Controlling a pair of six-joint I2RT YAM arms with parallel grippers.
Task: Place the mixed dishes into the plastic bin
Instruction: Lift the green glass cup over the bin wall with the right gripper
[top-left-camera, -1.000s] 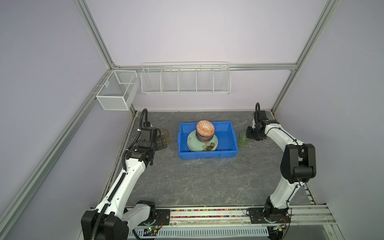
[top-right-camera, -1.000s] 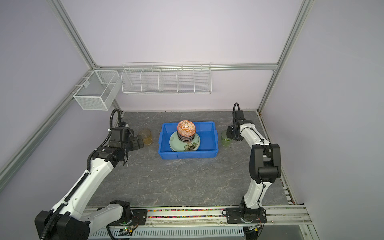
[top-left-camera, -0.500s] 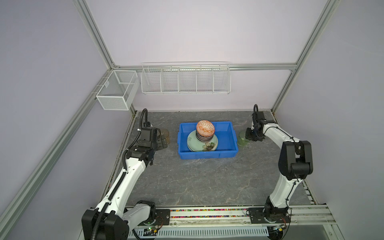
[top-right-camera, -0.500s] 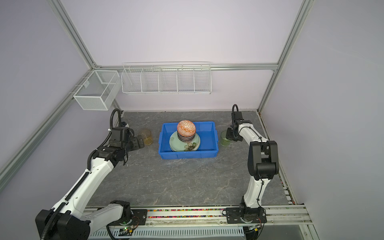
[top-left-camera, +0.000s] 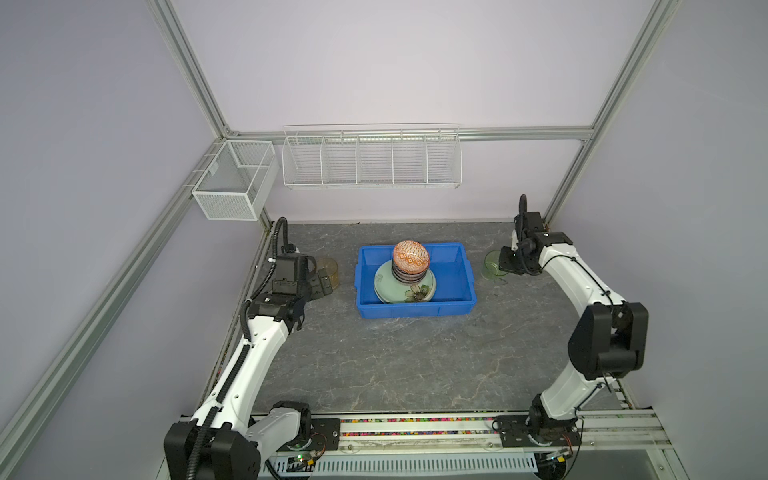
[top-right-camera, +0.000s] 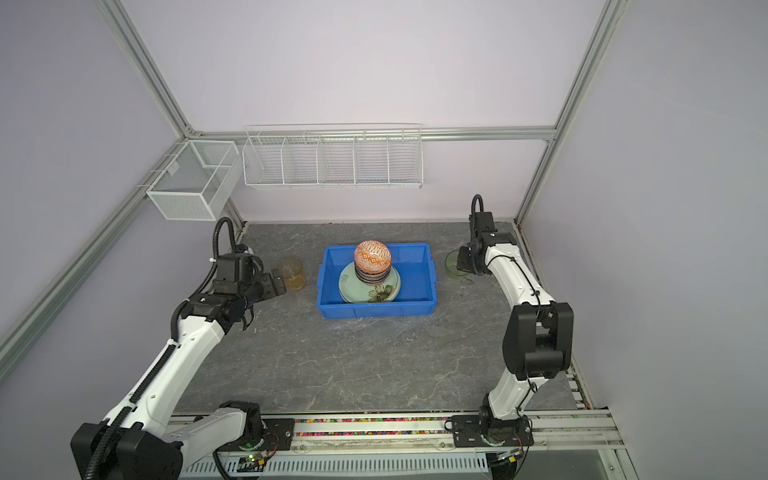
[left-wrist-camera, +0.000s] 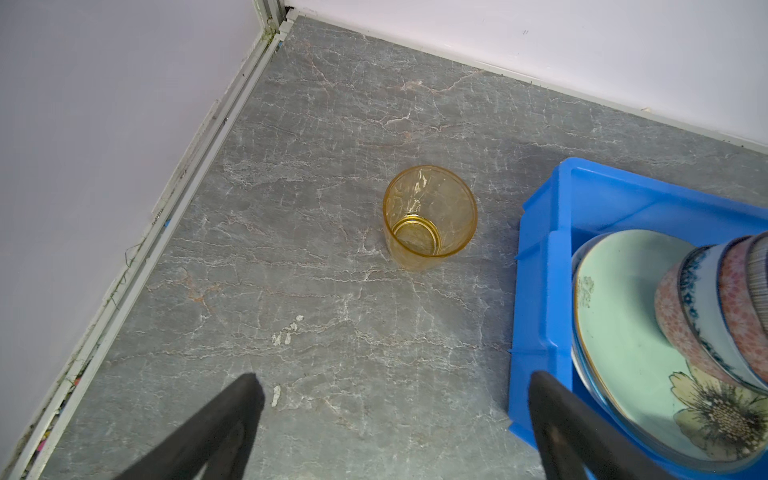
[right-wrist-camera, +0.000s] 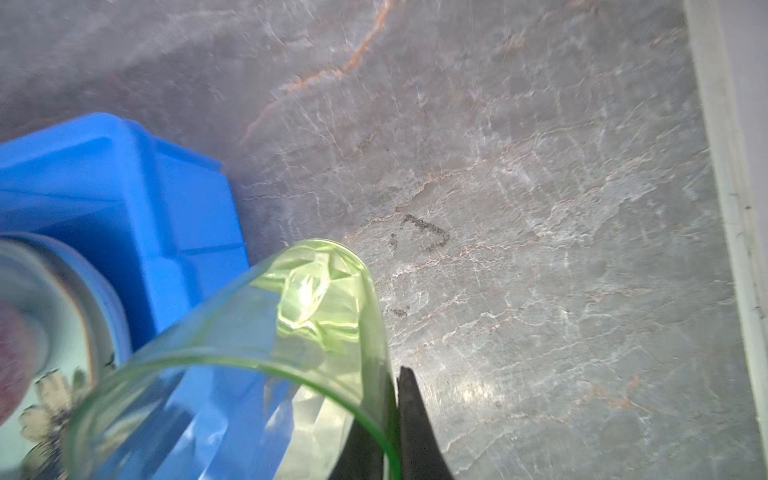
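The blue plastic bin (top-left-camera: 415, 311) (top-right-camera: 376, 309) sits mid-table and holds a pale green flower plate (top-left-camera: 420, 291) (left-wrist-camera: 623, 316). Stacked patterned bowls on it are topped by an orange one (top-left-camera: 410, 257) (top-right-camera: 372, 257). To the bin's right is the green glass cup (top-left-camera: 491, 266) (top-right-camera: 453, 264) (right-wrist-camera: 316, 307). My right gripper (top-left-camera: 504, 266) (right-wrist-camera: 395, 374) is shut on its wall, one finger inside and one outside. The amber glass cup (top-left-camera: 329, 268) (top-right-camera: 292, 272) (left-wrist-camera: 429, 216) stands upright left of the bin. My left gripper (top-right-camera: 277, 281) (left-wrist-camera: 395, 378) is open and empty just short of it.
Two white wire baskets hang on the back wall (top-left-camera: 371, 160) and the left rail (top-left-camera: 232, 187). The amber cup stands nearer the bin than the left wall rail (left-wrist-camera: 174, 199). The right wall rail (right-wrist-camera: 723, 174) runs well clear of the green cup.
My right gripper's jaws have closed onto the green cup's wall, and that arm has shifted slightly. The left arm and the dishes in the bin look unchanged.
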